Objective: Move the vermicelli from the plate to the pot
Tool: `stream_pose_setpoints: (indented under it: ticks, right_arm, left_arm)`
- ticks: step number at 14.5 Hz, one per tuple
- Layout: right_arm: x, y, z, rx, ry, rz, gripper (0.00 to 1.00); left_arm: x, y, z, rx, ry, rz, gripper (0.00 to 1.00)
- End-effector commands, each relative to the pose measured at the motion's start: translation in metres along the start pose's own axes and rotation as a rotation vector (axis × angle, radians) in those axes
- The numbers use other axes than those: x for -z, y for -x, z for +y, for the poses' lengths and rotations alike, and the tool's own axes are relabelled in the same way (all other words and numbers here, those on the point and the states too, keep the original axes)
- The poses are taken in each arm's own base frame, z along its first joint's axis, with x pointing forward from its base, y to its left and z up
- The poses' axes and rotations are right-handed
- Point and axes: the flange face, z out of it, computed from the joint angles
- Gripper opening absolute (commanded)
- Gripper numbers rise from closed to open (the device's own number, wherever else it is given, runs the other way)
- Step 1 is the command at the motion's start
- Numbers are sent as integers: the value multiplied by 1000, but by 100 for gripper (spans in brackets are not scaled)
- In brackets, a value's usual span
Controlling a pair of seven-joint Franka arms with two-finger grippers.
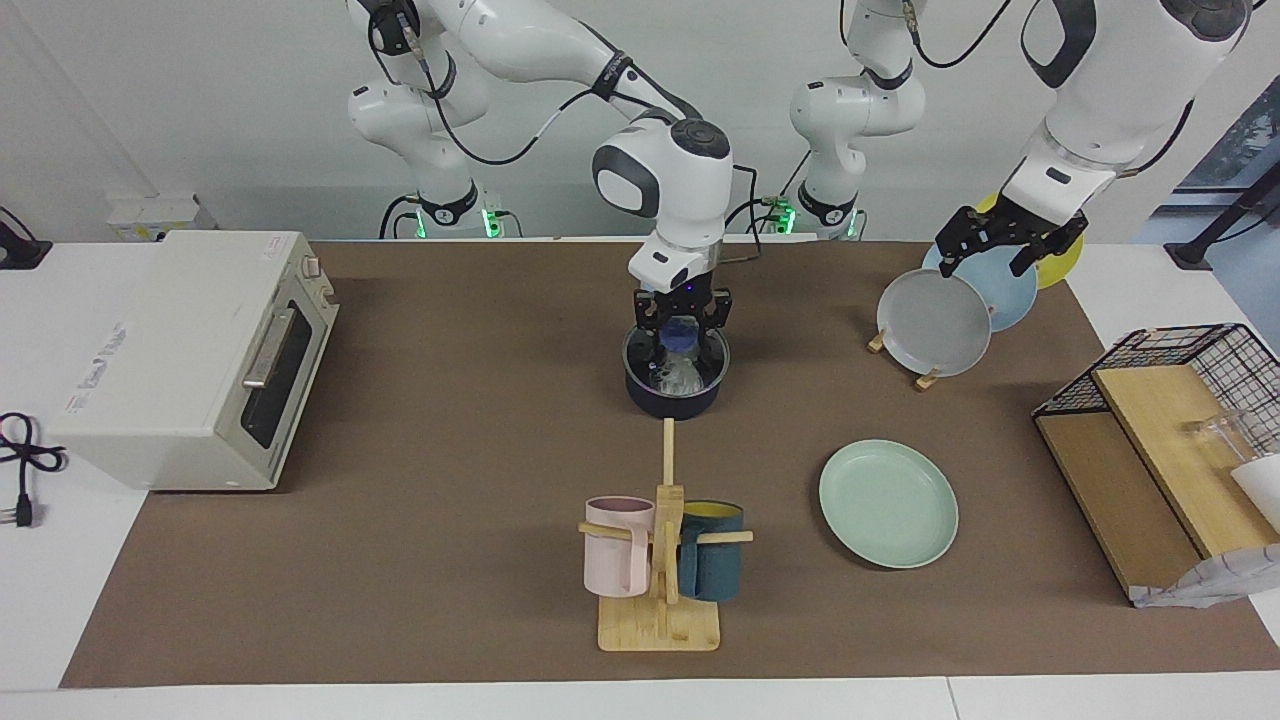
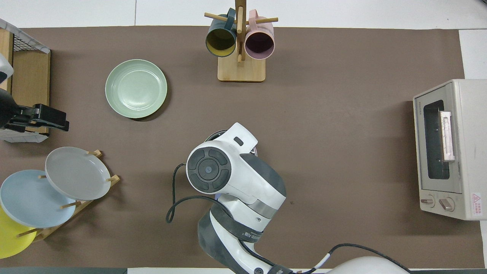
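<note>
A pale mint-green plate (image 1: 888, 503) lies on a brown table mat (image 1: 450, 520). The pot (image 1: 676, 392) is dark navy-black, holding translucent white vermicelli (image 1: 682, 374). Pink mug (image 1: 617, 546), teal mug (image 1: 711, 565).

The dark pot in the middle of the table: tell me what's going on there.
The right arm's hand is down at the mouth of the small dark navy saucepan, over a clump of translucent white vermicelli lying inside it. The round pale mint-green plate sits bare on the brown mat, farther from the robots, toward the left arm's end. The left arm's hand waits open in the air over the rack of grey, light-blue and yellow plates.
</note>
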Motion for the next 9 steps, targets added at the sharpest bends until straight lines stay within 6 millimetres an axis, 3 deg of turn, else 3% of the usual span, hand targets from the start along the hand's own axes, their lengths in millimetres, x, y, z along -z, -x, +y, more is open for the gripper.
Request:
stream_pose_setpoints:
  ticks: [1, 3, 6, 9]
  right_arm:
    - [14, -22, 19, -49, 20, 27, 100]
    - [32, -43, 50, -50, 40, 28, 100]
    - [49, -74, 122, -31, 106, -25, 100]
    - [79, -84, 177, -20, 141, -66, 100]
  left_arm:
    - [3, 4, -7, 16, -26, -2, 100]
    - [3, 4, -6, 15, -26, -3, 100]
    - [3, 4, -5, 9, -28, -3, 100]
    - [3, 4, 0, -2, -28, -2, 100]
